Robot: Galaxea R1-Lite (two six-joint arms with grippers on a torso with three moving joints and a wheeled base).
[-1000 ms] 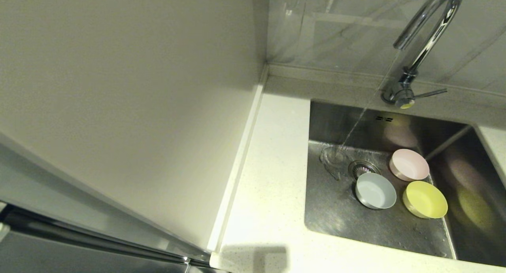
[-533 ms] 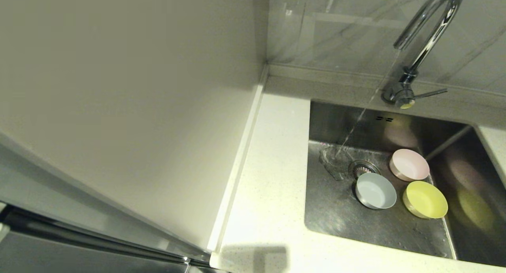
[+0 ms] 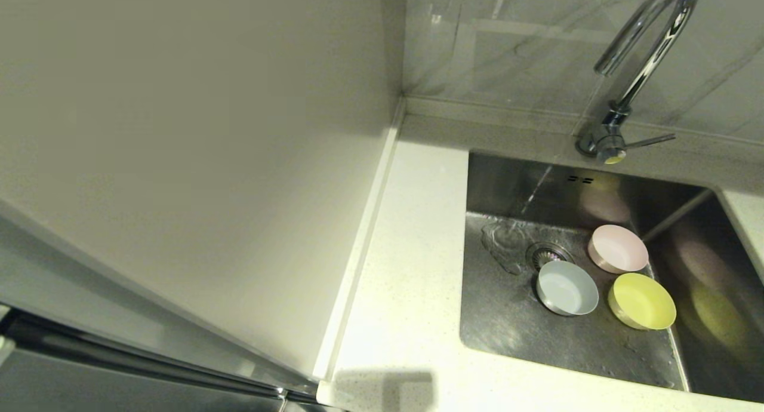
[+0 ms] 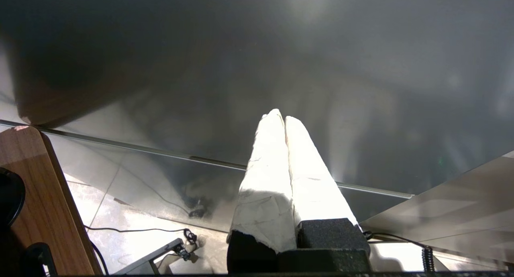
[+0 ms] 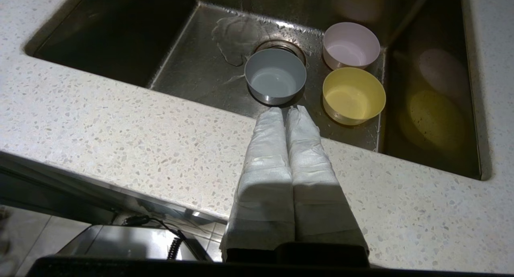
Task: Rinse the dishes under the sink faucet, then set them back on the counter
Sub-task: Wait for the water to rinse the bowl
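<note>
Three small bowls sit in the steel sink (image 3: 513,322) beside the drain (image 3: 548,254): a pale pink bowl (image 3: 619,248), a pale blue-white bowl (image 3: 567,288) and a yellow-green bowl (image 3: 642,301). The chrome faucet (image 3: 641,60) arches over the basin; only a thin trickle falls below it. My right gripper (image 5: 285,110) is shut and empty, held above the speckled counter (image 5: 120,124) at the sink's near edge, short of the blue-white bowl (image 5: 275,75), the pink bowl (image 5: 351,44) and the yellow-green bowl (image 5: 353,94). My left gripper (image 4: 280,115) is shut and empty, away from the sink, facing a dark steel panel.
A cream wall panel (image 3: 179,149) stands along the counter's left side behind a raised pale strip (image 3: 358,257). Marbled backsplash (image 3: 507,42) rises behind the faucet. A puddle (image 3: 504,242) lies left of the drain. Neither arm shows in the head view.
The water stream from the faucet has thinned to a faint trickle. The bowls have not moved.
</note>
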